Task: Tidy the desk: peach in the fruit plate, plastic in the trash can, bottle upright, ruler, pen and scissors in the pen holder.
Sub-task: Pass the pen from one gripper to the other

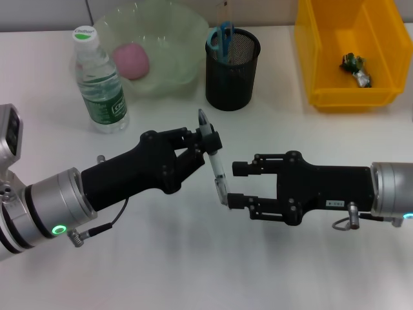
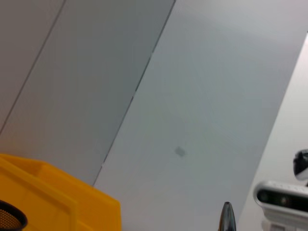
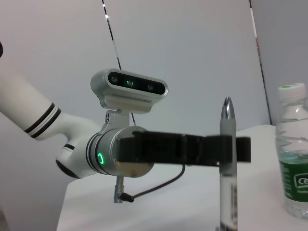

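My left gripper (image 1: pixel 208 143) is shut on the pen (image 1: pixel 215 161), holding it nearly upright above the middle of the desk with its tip up. In the right wrist view the pen (image 3: pixel 227 159) stands clamped in that left gripper (image 3: pixel 226 149). My right gripper (image 1: pixel 240 185) is open, its fingers just right of the pen's lower end and apart from it. The peach (image 1: pixel 131 61) lies in the green fruit plate (image 1: pixel 174 39). The bottle (image 1: pixel 99 81) stands upright. Blue-handled scissors (image 1: pixel 221 39) stick out of the black mesh pen holder (image 1: pixel 231 77). I cannot pick out the ruler.
A yellow bin (image 1: pixel 322 58) at the back right holds a crumpled piece of plastic (image 1: pixel 355 68). In the left wrist view the bin's corner (image 2: pixel 53 192) and the holder's rim (image 2: pixel 9 216) show low down, with the pen's tip (image 2: pixel 226 216) beside them.
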You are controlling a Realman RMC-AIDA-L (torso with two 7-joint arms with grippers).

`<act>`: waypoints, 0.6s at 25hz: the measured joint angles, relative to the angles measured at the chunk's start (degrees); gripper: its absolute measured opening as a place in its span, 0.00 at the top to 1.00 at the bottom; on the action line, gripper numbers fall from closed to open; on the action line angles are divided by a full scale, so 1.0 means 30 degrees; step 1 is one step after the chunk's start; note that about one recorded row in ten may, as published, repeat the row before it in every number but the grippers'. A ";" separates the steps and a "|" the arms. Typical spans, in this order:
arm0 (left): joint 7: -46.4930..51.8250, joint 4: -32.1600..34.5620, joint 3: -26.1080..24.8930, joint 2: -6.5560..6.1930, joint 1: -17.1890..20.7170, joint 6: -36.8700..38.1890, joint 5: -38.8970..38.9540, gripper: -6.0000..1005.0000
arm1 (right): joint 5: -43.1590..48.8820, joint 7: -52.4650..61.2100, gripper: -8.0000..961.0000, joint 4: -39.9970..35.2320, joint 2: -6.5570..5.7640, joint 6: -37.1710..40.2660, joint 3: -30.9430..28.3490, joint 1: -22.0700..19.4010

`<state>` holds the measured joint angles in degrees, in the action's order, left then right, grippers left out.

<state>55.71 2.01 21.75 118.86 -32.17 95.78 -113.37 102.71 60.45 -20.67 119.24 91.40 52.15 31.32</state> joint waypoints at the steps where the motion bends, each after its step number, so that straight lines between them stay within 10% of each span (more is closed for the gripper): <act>1: 0.0200 -0.0062 -0.0255 0.0025 0.0054 0.0035 0.0012 0.85 | -0.0011 -0.0080 0.39 -0.0016 0.0006 0.0028 -0.0047 -0.0121; 15: 0.2107 -0.0425 -0.2432 -0.0001 0.0581 0.0078 0.0029 0.85 | -0.0518 -0.3714 0.39 0.0814 0.0069 0.0970 -0.1689 -0.1505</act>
<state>62.03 0.74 14.46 118.86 -30.43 96.01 -113.28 101.16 49.31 -18.23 119.44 94.31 47.08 26.80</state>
